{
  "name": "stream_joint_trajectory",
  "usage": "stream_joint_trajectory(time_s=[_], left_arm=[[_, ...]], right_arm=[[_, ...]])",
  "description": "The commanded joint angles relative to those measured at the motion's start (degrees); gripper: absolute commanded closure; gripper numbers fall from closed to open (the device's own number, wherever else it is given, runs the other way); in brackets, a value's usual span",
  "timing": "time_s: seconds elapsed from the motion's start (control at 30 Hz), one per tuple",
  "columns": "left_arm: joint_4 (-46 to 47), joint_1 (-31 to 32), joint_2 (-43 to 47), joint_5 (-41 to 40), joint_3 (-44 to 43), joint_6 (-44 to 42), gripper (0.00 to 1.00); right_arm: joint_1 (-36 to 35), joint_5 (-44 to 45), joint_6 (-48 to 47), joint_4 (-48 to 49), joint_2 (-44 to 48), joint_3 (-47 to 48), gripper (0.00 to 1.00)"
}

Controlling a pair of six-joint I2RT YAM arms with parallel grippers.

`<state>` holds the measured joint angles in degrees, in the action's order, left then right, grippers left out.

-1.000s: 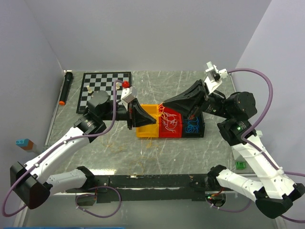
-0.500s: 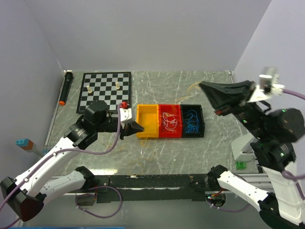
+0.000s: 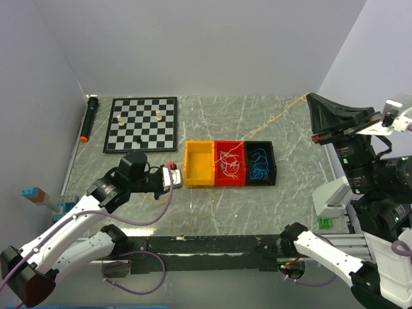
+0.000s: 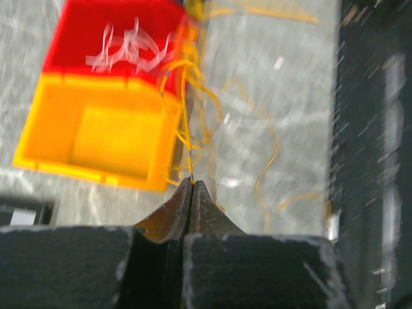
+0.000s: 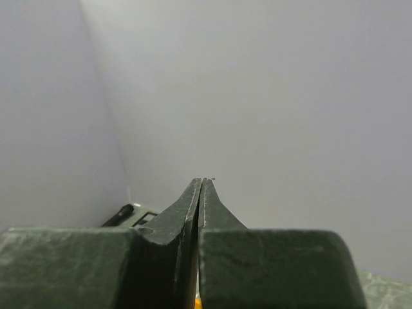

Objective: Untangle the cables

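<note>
Left gripper: my left gripper [image 4: 192, 183] sits low over the grey marbled table [image 3: 212, 206], just left of the yellow plastic bin [image 3: 198, 166]. Its fingers are pressed together, pinching one end of a thin yellow curly strand [image 4: 183, 103].
Right gripper: my right gripper [image 3: 309, 98] stands high at the far right. Its fingers [image 5: 190, 209] are squeezed tight, and I judge they nip the yellow strand's other end, since a taut yellow line runs from the bins to their tip.
Why held so: I read it as one end anchored low and the other drawn up and away, so the yellow slides free of the bunch.
Cables: yellow loops hang slack over the wall shared by the yellow bin and the red plastic bin [image 3: 230, 183], spilling onto the table. White curly strands [image 3: 230, 164] lie in the red bin, and blue curly strands [image 3: 259, 164] in the black plastic bin [image 3: 261, 182].
Bins: the three touch in a row, apparently one colour each. The yellow bin's floor looks bare.
Risk: a snagged loop could drag white strands out.
</note>
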<state>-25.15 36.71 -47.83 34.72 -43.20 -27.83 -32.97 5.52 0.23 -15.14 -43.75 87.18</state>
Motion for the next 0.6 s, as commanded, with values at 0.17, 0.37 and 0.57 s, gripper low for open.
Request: stream_joint_trajectory(time_s=[0.17, 0.37, 0.57], left_arm=[[-1.0, -0.4, 2.1, -19.6, 11.9, -16.4, 0.99], [1.3, -0.7, 3.3, -22.5, 13.6, -16.4, 0.99], [-2.1, -1.5, 1.3, -7.0, -1.5, -3.3, 0.99]], right_arm=[[0.3, 10.1, -6.8, 5.1, 4.2, 7.2, 1.0], [0.2, 10.8, -6.2, 6.6, 5.0, 8.1, 1.0], [0.3, 5.0, 2.2, -1.2, 1.6, 2.4, 1.0]])
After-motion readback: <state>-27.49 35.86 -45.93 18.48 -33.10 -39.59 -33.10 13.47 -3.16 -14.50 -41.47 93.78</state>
